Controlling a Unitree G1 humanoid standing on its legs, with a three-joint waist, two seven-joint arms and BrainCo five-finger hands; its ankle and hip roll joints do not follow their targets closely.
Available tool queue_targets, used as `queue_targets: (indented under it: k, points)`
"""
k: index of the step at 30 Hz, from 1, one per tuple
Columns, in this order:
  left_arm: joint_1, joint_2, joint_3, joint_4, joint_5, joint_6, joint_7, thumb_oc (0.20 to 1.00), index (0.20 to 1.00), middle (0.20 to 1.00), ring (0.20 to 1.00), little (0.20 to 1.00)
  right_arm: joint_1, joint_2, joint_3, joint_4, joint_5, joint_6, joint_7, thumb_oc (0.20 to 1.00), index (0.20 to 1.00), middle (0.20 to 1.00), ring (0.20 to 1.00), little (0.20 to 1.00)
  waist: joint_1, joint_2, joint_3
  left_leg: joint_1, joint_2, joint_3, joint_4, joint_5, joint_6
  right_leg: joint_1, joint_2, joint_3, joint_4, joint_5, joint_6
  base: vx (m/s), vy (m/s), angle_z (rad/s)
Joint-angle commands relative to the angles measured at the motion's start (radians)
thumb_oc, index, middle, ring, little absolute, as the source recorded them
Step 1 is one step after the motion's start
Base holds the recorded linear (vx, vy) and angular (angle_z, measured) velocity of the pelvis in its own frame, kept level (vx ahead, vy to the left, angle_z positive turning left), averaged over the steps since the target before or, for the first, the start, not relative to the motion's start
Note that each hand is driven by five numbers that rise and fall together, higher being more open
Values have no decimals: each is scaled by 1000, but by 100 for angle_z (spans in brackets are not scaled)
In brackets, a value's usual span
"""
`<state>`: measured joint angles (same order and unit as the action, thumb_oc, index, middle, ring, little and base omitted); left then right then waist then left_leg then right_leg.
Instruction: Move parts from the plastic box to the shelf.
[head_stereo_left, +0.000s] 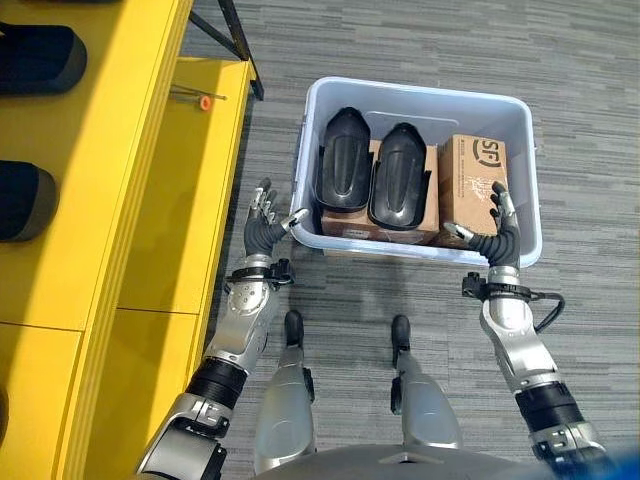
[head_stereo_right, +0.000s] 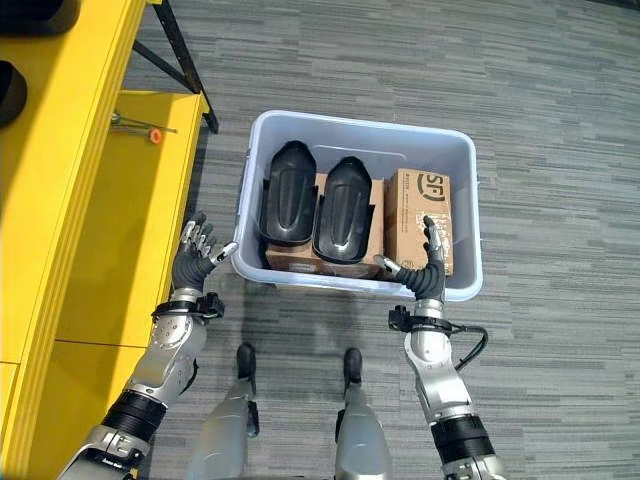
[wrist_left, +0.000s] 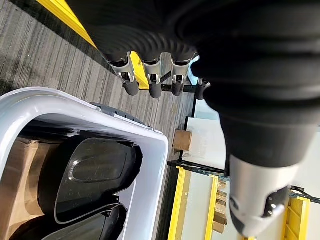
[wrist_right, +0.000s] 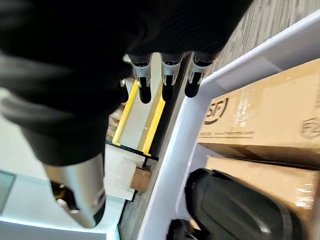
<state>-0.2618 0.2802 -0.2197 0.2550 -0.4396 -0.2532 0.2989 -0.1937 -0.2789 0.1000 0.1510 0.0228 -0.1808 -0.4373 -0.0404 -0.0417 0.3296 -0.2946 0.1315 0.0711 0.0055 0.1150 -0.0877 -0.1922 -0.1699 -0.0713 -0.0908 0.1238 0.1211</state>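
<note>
A pale plastic box (head_stereo_left: 420, 95) stands on the grey carpet ahead of me. Two black moulded parts (head_stereo_left: 345, 158) (head_stereo_left: 402, 175) lie side by side in it on flat cardboard boxes, and an upright cardboard box (head_stereo_left: 472, 180) fills its right end. My left hand (head_stereo_left: 262, 232) is open just outside the box's near left corner, thumb by the rim. My right hand (head_stereo_left: 500, 240) is open at the near right rim, fingers held above the upright cardboard box. The yellow shelf (head_stereo_left: 120, 150) runs along the left. In the left wrist view straight fingers (wrist_left: 150, 75) hang above the rim (wrist_left: 75, 107).
Two dark parts (head_stereo_left: 35, 60) (head_stereo_left: 25, 200) lie on the yellow shelf's upper level. A thin tool with an orange tip (head_stereo_left: 200, 98) rests on its lower level. A black frame leg (head_stereo_left: 240, 45) stands beyond the box's far left corner.
</note>
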Motion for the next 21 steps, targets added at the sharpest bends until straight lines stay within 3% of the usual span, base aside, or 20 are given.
queue_targets:
  k: [1,10,21]
  points:
    - [-64,-5,-20,-24,21,-65,36,1000,1000,1000,1000,1000,-138,-47,-43,37,60,-54,-52,1000,1000,1000,1000,1000,30,32,-5,3,19,27,20,-13,5,27,-65,-24,79,-50,51,0,0,0]
    - [-79,-9,-22,-21,-16,-65,38,1000,1000,1000,1000,1000,-354,-65,42,249,197,-50,-22,1000,1000,1000,1000,1000,47,41,28,-28,21,38,7,2,-2,-13,-66,-25,63,-28,50,-8,-14,-2]
    - [-104,0,-73,-30,-26,-61,16,1000,1000,1000,1000,1000,-495,-102,66,425,258,-43,-29,1000,1000,1000,1000,1000,67,55,56,-56,25,28,23,4,-10,-28,-57,-37,64,-27,45,-2,-10,0]
